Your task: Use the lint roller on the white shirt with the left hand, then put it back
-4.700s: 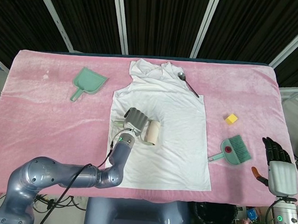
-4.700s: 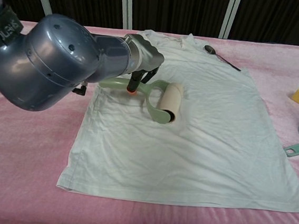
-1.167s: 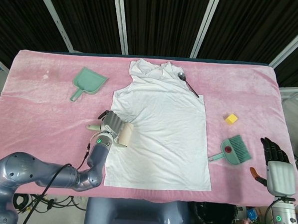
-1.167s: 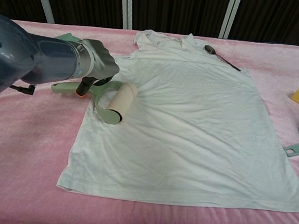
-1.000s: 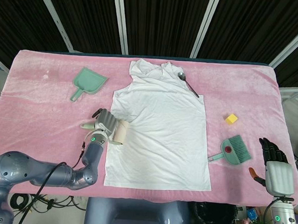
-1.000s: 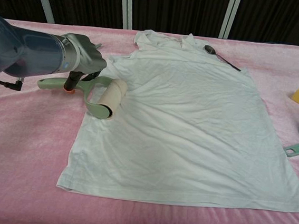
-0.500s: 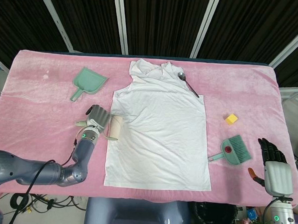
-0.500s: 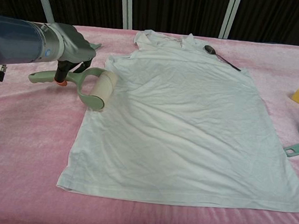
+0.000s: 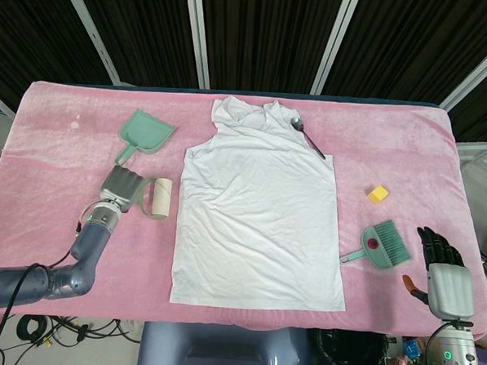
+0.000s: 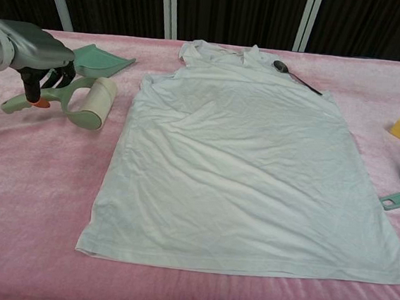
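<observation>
One white shirt (image 9: 258, 208) is lying on the pink table (image 9: 57, 148). One lint roller (image 9: 157, 198) is held in the left hand beside it. One green dustpan (image 9: 144, 134) is lying there too. One spoon (image 9: 306, 135), one yellow block (image 9: 378, 194) and one green brush (image 9: 381, 244) are sitting on the table. Two robot hands are showing, the left hand (image 9: 122, 186) and the right hand (image 9: 443, 275).

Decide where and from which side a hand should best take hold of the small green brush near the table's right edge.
Probably by the brush's thin handle, which points left toward the shirt and lies flat. Come from above; the wide bristle head offers no easy hold.
</observation>
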Robot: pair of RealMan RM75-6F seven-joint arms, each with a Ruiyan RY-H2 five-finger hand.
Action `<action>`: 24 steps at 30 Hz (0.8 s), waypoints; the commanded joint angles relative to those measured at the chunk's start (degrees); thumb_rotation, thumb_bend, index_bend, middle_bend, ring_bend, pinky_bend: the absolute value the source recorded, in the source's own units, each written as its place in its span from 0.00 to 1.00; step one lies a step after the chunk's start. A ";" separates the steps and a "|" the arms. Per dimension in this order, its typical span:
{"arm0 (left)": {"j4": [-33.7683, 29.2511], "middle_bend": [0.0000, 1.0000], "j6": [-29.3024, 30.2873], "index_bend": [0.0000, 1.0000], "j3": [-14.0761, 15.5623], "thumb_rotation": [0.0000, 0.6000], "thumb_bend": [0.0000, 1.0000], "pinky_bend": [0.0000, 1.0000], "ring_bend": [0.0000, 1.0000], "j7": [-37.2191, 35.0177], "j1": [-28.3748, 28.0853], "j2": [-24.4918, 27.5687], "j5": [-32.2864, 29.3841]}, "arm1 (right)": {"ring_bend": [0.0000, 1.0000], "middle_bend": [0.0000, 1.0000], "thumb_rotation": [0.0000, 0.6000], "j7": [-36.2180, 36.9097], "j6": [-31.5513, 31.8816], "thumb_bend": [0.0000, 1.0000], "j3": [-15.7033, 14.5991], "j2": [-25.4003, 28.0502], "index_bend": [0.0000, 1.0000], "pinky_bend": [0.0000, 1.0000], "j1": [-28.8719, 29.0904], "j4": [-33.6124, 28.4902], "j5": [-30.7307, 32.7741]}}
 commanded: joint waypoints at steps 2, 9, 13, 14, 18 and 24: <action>7.05 0.60 -4.70 0.63 2.50 1.00 0.55 0.50 0.43 -11.50 5.75 0.81 14.57 | 0.12 0.08 1.00 -0.31 0.00 0.12 0.07 -0.11 0.02 0.21 -0.04 0.00 0.24; 10.97 0.58 -6.41 0.60 3.85 1.00 0.54 0.49 0.42 -14.99 7.17 -0.45 20.37 | 0.12 0.08 1.00 -0.50 0.06 0.12 0.21 -0.22 0.02 0.21 -0.06 -0.08 0.50; 12.02 0.55 -7.19 0.55 4.26 1.00 0.51 0.49 0.41 -14.75 7.41 -1.07 20.45 | 0.12 0.08 1.00 -0.32 0.20 0.12 0.36 -0.13 0.02 0.22 -0.11 -0.14 0.61; 12.37 0.54 -7.62 0.51 4.28 1.00 0.48 0.49 0.40 -14.49 7.48 -1.40 19.90 | 0.12 0.08 1.00 -0.19 0.28 0.12 0.43 -0.08 0.02 0.22 -0.12 -0.19 0.62; 12.65 0.41 -8.24 0.33 4.09 1.00 0.36 0.46 0.32 -12.32 7.33 -2.01 16.75 | 0.12 0.08 1.00 0.00 0.38 0.12 0.47 0.06 0.02 0.21 -0.16 -0.29 0.60; 10.17 0.17 -7.48 0.11 3.08 1.00 0.26 0.35 0.12 -8.47 6.51 -1.70 10.21 | 0.12 0.08 1.00 0.11 0.56 0.12 0.62 0.07 0.02 0.21 -0.20 -0.46 0.69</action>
